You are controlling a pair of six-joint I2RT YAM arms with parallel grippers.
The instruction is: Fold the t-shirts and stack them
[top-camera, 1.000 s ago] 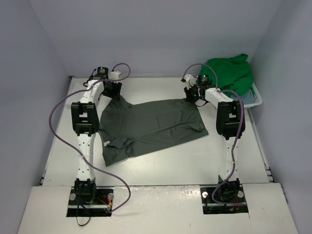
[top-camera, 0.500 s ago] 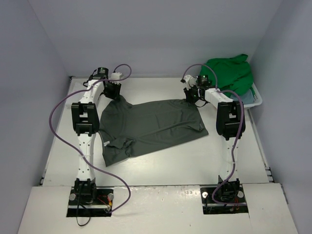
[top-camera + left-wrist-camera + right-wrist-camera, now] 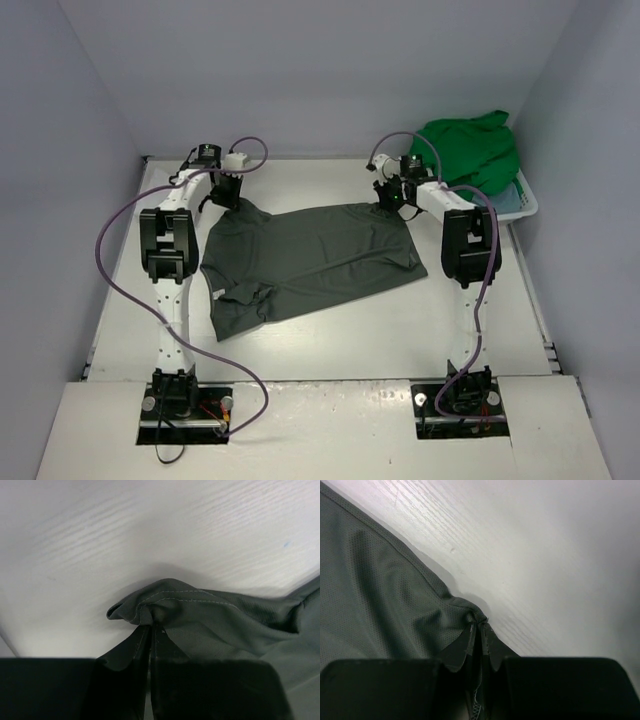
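Observation:
A dark grey-olive t-shirt (image 3: pixel 310 260) lies spread flat on the white table. At its far left corner my left gripper (image 3: pixel 238 200) is shut on a bunched fold of the hem (image 3: pixel 145 611). My right gripper (image 3: pixel 392 201) is shut on the shirt's far right corner (image 3: pixel 470 612), the cloth pinched between the black fingertips. A bright green t-shirt (image 3: pixel 470 150) is heaped in a basket at the back right. Other t-shirts are hidden from view.
The white plastic basket (image 3: pixel 522 205) stands at the table's far right, against the right wall. Grey walls close in the table on three sides. Purple cables loop off both arms.
My left gripper has closed onto the shirt's far left corner, and that corner has shifted slightly. The right gripper has kept its grip and barely moved.

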